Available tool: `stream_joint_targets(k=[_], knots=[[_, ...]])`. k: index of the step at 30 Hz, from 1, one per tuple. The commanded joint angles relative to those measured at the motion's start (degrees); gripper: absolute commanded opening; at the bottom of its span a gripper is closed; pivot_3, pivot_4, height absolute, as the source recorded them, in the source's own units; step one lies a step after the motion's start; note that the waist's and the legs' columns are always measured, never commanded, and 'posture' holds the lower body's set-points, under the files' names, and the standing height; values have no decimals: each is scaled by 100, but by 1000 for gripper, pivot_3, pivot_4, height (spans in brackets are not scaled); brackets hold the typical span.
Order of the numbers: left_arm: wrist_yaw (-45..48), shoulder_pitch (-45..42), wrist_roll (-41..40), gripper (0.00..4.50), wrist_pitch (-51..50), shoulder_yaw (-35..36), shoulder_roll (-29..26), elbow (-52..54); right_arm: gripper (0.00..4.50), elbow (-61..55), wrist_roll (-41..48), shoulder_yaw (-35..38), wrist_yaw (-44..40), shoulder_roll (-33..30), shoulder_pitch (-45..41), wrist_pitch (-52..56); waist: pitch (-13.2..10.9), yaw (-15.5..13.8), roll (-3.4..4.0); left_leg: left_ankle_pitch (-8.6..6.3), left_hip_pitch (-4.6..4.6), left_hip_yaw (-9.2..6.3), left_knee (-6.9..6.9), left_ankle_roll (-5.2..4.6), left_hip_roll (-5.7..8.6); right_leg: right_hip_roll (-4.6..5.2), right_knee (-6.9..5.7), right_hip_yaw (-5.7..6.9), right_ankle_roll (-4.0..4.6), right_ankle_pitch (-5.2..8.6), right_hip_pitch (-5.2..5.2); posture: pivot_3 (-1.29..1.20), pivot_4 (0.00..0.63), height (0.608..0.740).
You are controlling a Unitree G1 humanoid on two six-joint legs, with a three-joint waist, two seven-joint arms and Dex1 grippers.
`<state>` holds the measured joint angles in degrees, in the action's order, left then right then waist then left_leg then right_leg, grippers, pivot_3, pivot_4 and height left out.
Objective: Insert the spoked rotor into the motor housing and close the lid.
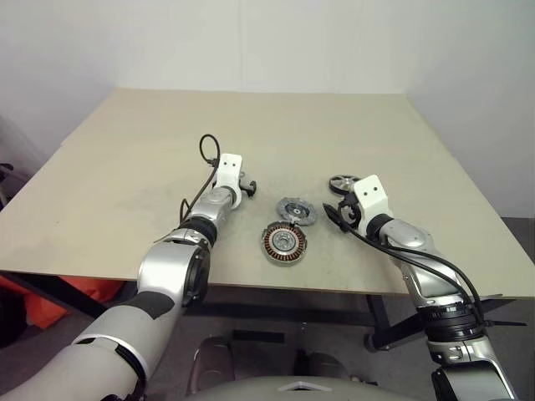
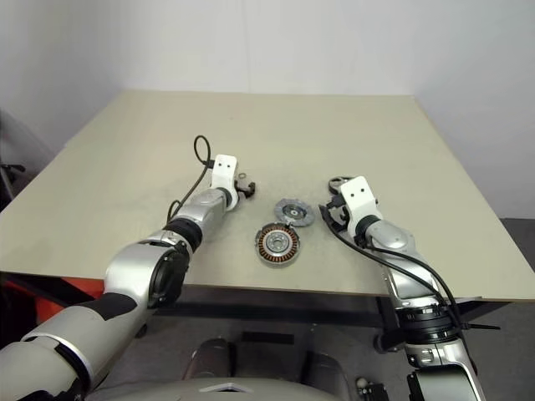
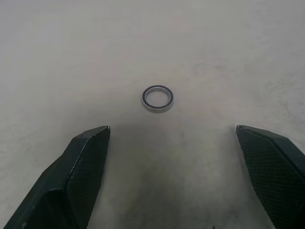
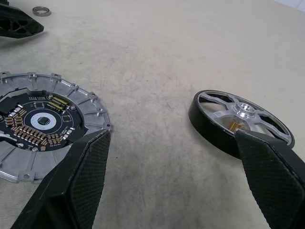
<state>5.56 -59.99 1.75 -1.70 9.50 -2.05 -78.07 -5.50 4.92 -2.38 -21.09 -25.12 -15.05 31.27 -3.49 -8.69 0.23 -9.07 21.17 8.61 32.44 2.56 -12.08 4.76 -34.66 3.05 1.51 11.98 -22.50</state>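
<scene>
On the beige wooden counter [image 1: 125, 184], the round silver motor housing with copper windings [image 1: 284, 244] sits low at centre of the head view; the flat grey notched-edge lid [image 1: 296, 210] lies just above it, apart. The dark-rimmed spoked rotor with silver spokes [image 4: 240, 121] rests flat right of centre – beyond the tip of the released right pincer's [image 4: 174, 179] right finger, partly behind it, in its wrist view. The left pincer [image 3: 174, 179] (spread wide, holding nothing) faces a small metal ring [image 3: 157, 98].
</scene>
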Motion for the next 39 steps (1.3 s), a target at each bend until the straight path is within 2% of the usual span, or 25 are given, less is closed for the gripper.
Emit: stream_joint_targets(k=[1, 7, 10, 14, 18, 24, 30, 33, 37, 39], knots=[[-63, -166, 49, 4469, 154, 14, -114, 101, 4305, -251, -25, 153, 30, -26, -74, -74, 0, 1, 0, 0, 0, 0, 0, 0, 1, 1, 0, 0, 0, 0, 0, 0, 0, 740], [-233, -178, 93, 4469, 167, 25, -170, 101, 4305, -206, -26, 134, 15, -23, -131, -77, 0, 0, -1, -8, 2, 0, -3, -13, 26, 29, 0, 1, -10, 6, 1, 0, 0, 740], [96, -220, 42, 4469, 203, 30, -177, 133, 4305, -223, -10, 125, 7, -9, -162, -44, 0, 0, -1, -11, 6, 0, -2, -19, 29, 33, 0, 1, -9, 5, 1, 0, 0, 740], [1479, -183, 7, 4469, 409, -92, -383, 272, 4305, -509, 227, 283, -107, -20, -106, 145, -1, -1, -2, -16, 14, 0, -3, -26, 30, 34, 4, 2, -7, 5, -2, 0, 0, 740], [2462, -39, 304, 4469, 759, -502, -872, 422, 4305, -692, 250, 351, -293, -224, 99, 118, -2, 6, -3, -17, 26, 1, -6, -29, 29, 35, 4, 1, -6, 4, -16, 0, 0, 740], [4421, 287, -11, 4469, 1063, -538, -1623, 870, 4305, -1005, 426, 162, -776, -352, 276, 175, -2, 6, -2, -17, 18, 5, -16, -27, 27, 38, 4, 1, -5, 6, -17, 0, 0, 740], [6137, 777, -618, 4469, 716, -412, -1967, 1673, 4305, -1106, 312, -225, -1125, -500, 278, 128, -4, -6, -3, -17, 16, 5, -18, -27, 23, 51, 0, 0, -4, 6, -14, 0, 0, 740], [6050, 906, -656, 4469, 717, -436, -1967, 1831, 4305, -1056, 253, -298, -1175, -520, 211, 94, -4, -6, -4, -17, 15, 5, -18, -27, 23, 54, -1, -1, -4, 6, -12, 0, 0, 740], [4973, 891, -282, 4469, 977, -650, -1740, 1602, 4305, -746, 129, -313, -1073, -480, 11, 67, -4, 8, -4, -16, 6, 5, -17, -25, 24, 54, -6, -2, -5, 6, -9, 0, 0, 740], [4906, 906, -311, 4469, 913, -685, -1547, 1591, 4305, -819, 207, -295, -1157, -469, -10, 105, -4, -1, -4, -15, 4, 5, -17, -23, 24, 54, -6, -2, -6, 6, -6, 0, 0, 740]])
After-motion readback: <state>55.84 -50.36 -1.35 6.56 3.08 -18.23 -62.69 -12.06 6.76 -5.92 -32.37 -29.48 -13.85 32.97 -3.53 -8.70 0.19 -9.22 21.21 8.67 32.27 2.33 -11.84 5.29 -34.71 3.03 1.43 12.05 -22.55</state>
